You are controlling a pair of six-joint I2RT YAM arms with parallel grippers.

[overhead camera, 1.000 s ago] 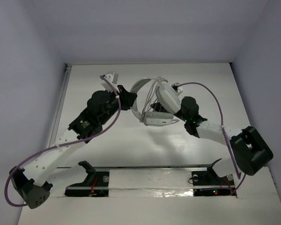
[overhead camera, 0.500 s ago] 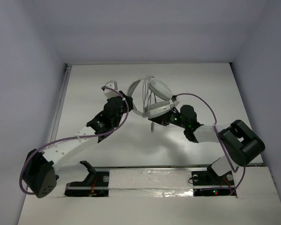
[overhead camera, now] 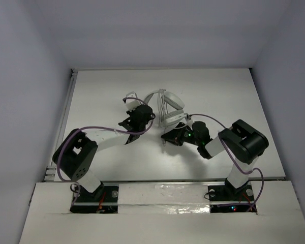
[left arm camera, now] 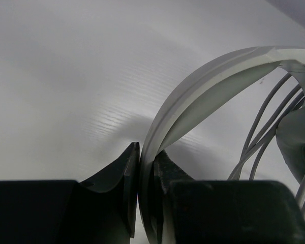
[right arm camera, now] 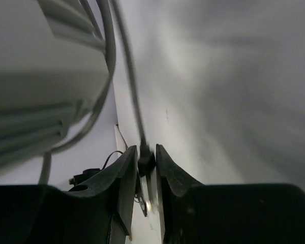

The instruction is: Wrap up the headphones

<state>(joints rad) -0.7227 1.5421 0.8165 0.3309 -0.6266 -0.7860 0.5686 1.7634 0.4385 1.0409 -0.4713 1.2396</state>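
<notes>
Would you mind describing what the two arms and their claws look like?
Both the left arm and the right arm have white links between bulky black joint housings, with a thin purple cable looping alongside each. The left claw and right claw have two matte black, wedge-shaped fingers. A small green light glows near the right wrist.

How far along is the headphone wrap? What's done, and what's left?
Done: several cord strands already run across the headphones by the headband. In hand: the left gripper is shut on the headband, and the right gripper is letting go of the cord's dark plug end. Left: probably laying down the last free length and securing the plug. How much slack is left I cannot tell.
</notes>
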